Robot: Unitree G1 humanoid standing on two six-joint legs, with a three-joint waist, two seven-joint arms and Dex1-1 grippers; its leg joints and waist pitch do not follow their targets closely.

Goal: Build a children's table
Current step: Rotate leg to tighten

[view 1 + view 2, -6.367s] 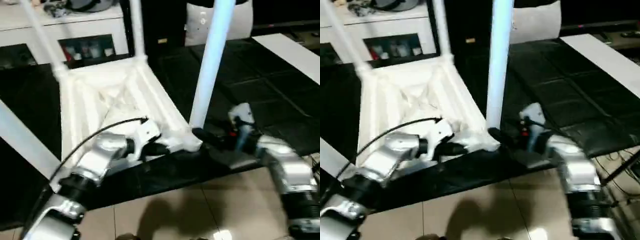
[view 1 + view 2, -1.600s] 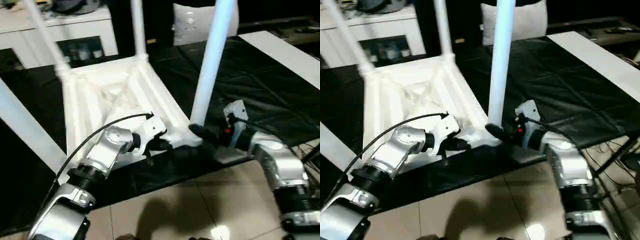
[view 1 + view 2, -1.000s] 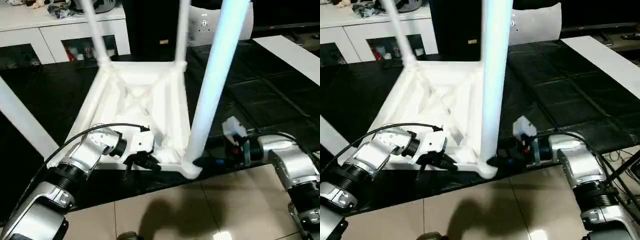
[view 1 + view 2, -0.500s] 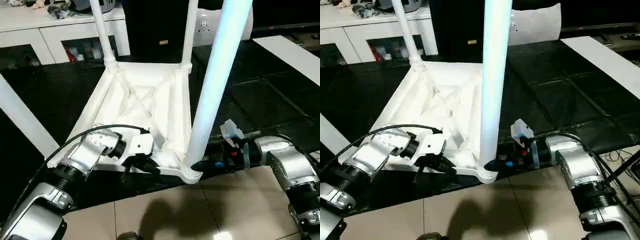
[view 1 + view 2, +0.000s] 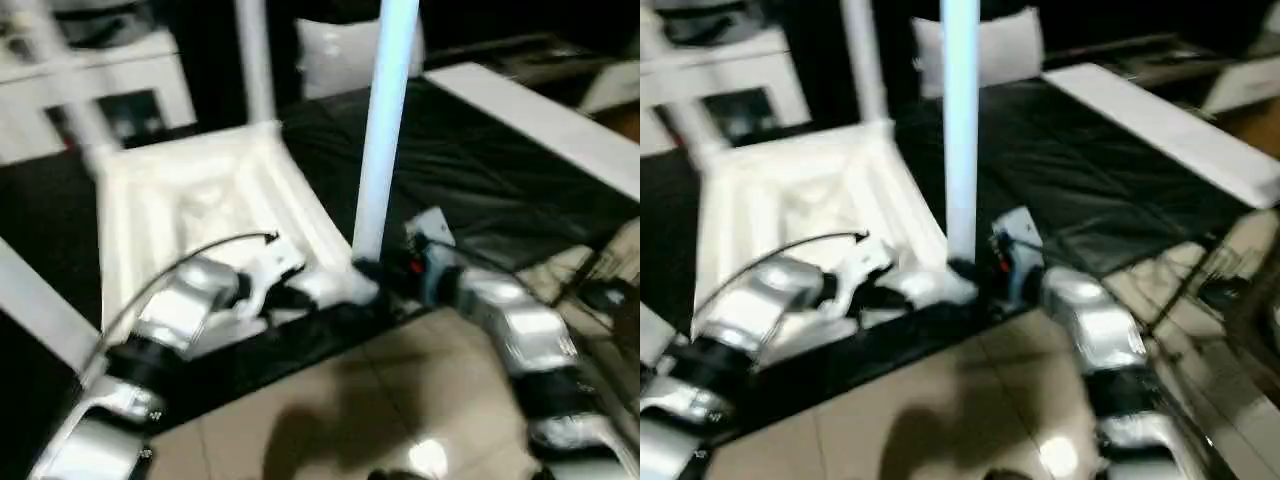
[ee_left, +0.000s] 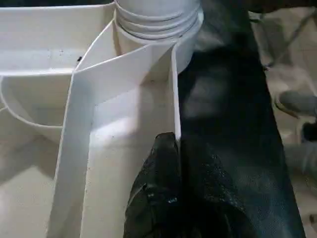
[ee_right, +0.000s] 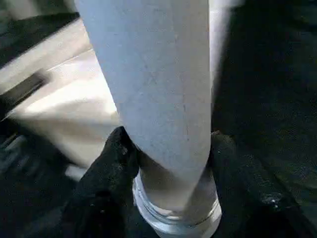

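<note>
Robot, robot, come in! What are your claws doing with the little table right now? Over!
Left claw pinching tabletop rim. Right claw clamped round near leg at its base, leg upright in corner socket. Nothing in the way.

Beige floor tiles (image 5: pixel 330 420) meet a black mat (image 5: pixel 470 170); a white cabinet (image 5: pixel 110 85) and grey cushion (image 5: pixel 335 55) stand behind.

Silver forearms (image 5: pixel 185 310), black jaws, black cable (image 5: pixel 190 262), white wrist housings

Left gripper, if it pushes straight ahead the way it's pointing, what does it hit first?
Probably the corner socket holding the near leg; the left gripper already straddles the tabletop's side wall leading there.
</note>
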